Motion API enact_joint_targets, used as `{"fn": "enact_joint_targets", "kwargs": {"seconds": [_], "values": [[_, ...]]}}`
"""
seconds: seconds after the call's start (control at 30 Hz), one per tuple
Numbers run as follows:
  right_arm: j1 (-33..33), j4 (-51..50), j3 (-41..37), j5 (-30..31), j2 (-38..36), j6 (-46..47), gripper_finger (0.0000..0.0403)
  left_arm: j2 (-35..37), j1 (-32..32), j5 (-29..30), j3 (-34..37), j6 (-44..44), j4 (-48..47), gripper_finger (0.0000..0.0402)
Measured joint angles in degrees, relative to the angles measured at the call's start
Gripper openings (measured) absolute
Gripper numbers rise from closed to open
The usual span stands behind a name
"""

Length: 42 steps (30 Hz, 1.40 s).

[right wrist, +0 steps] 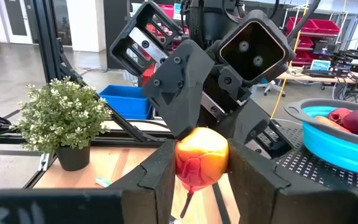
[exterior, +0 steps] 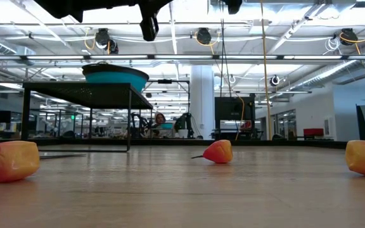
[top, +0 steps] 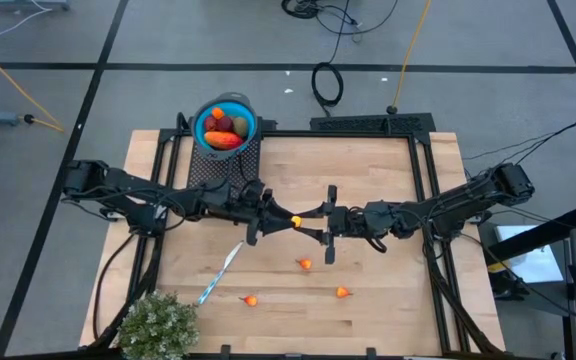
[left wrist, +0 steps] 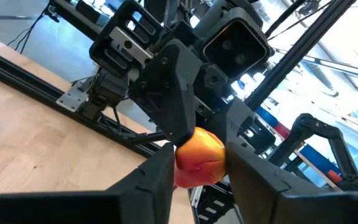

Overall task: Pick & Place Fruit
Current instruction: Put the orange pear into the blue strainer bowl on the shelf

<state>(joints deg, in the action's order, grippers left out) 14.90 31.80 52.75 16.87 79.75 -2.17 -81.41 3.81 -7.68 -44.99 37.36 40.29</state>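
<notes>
High view: my left gripper [top: 286,219] and right gripper [top: 306,226] meet mid-table on one small orange fruit [top: 295,221]. The blue bowl [top: 252,127] already holds several fruits; three orange bits [top: 305,264] lie on the table [top: 388,310], unplaced.

Low view: those three rest on the wood; the bowl stands on a raised rack behind.

Left wrist view: my left fingers [left wrist: 157,180] flank the fruit, touching it; a firm grip I cannot confirm.

Right wrist view: my right fingers [right wrist: 160,171] clamp the same fruit. Judgement: a handover, roughly two-thirds done.
</notes>
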Motion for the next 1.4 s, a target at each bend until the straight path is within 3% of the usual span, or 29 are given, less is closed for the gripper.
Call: {"fn": "enact_joint_targets", "kwargs": {"seconds": [0.27, 0.7, 1.0, 1.4], "values": [[0.04, -0.42, 0.0, -0.02, 0.0, 0.0, 0.0123, 0.0, -0.04, -0.98, 0.0, 0.57, -0.06, 0.0097], [0.04, -0.54, 0.0, -0.34, 0.0, 1.83, 0.0125, 0.0, -0.04, -1.2, 0.0, 2.04, 0.14, 0.0093], [0.04, -3.32, 0.02, -0.62, -0.04, 6.19, 0.0166, -0.13, -0.04, -1.33, 0.11, 2.2, -0.41, 0.0093], [0.1, -4.21, 0.04, -0.89, -0.59, 5.05, 0.0207, -0.13, 0.11, -3.62, 0.11, 3.66, -0.43, 0.0092]]}}
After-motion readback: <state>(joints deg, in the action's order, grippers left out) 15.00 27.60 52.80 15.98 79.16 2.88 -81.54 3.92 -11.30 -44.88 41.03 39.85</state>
